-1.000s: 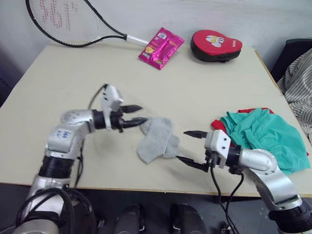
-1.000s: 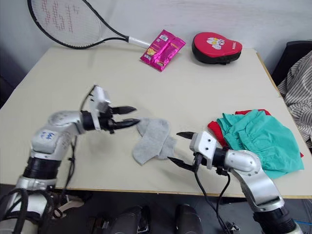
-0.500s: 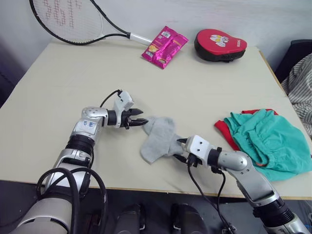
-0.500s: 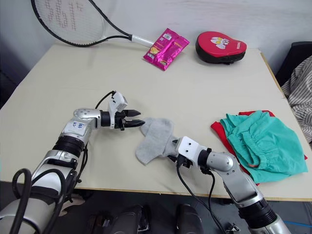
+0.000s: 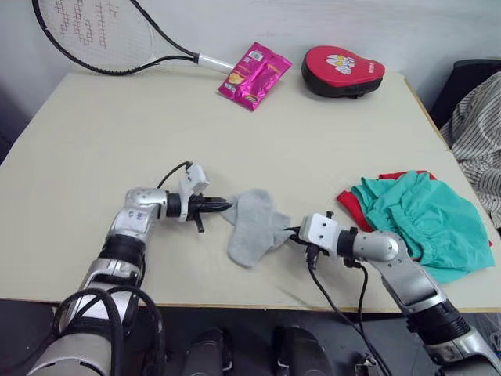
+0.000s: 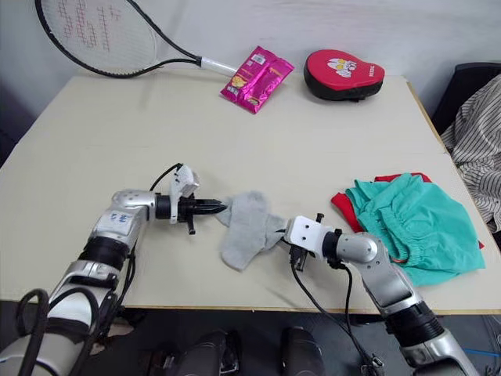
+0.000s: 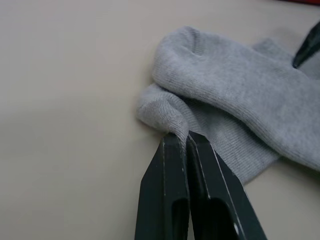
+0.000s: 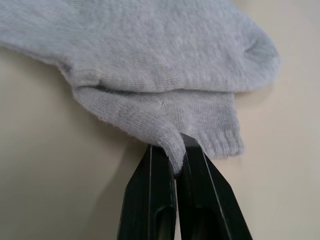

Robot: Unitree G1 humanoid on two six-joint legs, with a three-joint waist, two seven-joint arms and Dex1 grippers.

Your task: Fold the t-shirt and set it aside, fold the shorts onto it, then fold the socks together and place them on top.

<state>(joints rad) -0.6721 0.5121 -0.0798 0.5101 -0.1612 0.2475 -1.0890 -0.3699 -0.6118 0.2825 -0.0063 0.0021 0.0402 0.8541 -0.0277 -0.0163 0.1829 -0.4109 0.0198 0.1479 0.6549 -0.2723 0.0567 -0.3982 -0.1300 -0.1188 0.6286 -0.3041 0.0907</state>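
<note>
Socks flat on bench, between both grippers. Left gripper pinches one edge, right gripper pinches opposite edge.

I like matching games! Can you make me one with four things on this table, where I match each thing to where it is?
Things:
1. socks
2. shorts
3. tennis racket
4. left claw

Places:
A. far left corner of the table
B. lying on top of the red t-shirt
C. pinched on the left edge of the socks
D. near the front edge, between the two claws

Pairs: 1-D, 2-B, 3-A, 4-C
</note>
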